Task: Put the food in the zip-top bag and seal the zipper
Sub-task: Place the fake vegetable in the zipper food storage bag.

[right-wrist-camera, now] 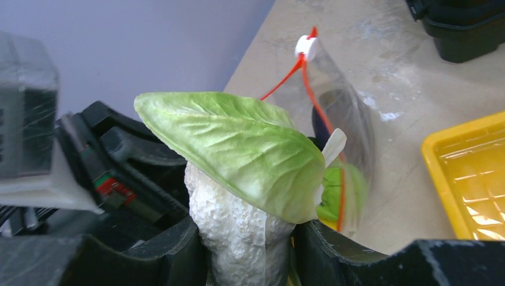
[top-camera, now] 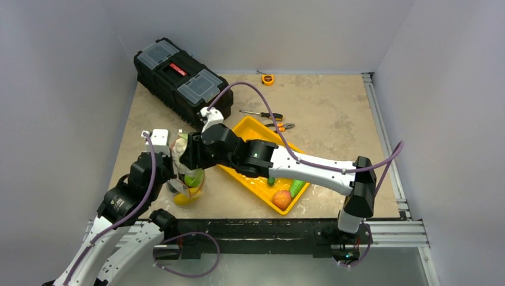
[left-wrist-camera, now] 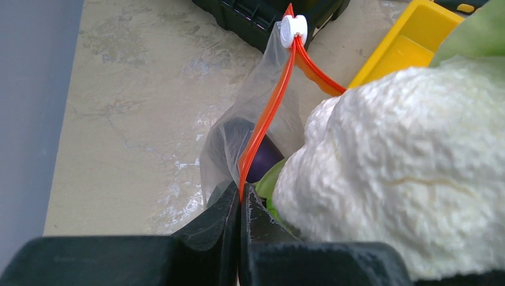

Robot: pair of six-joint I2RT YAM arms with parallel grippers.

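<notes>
My left gripper is shut on the zipper, the red-orange strip of the clear zip-top bag, and holds the mouth up. A white slider sits at the strip's far end. Inside the bag lie a purple eggplant and a green fruit. My right gripper is shut on the white cauliflower with its green leaf, right at the bag's mouth. An orange peach and green cucumbers lie in the yellow tray.
A black toolbox stands at the back left. A screwdriver and pliers lie just behind the tray, and a yellow tape measure sits at the far edge.
</notes>
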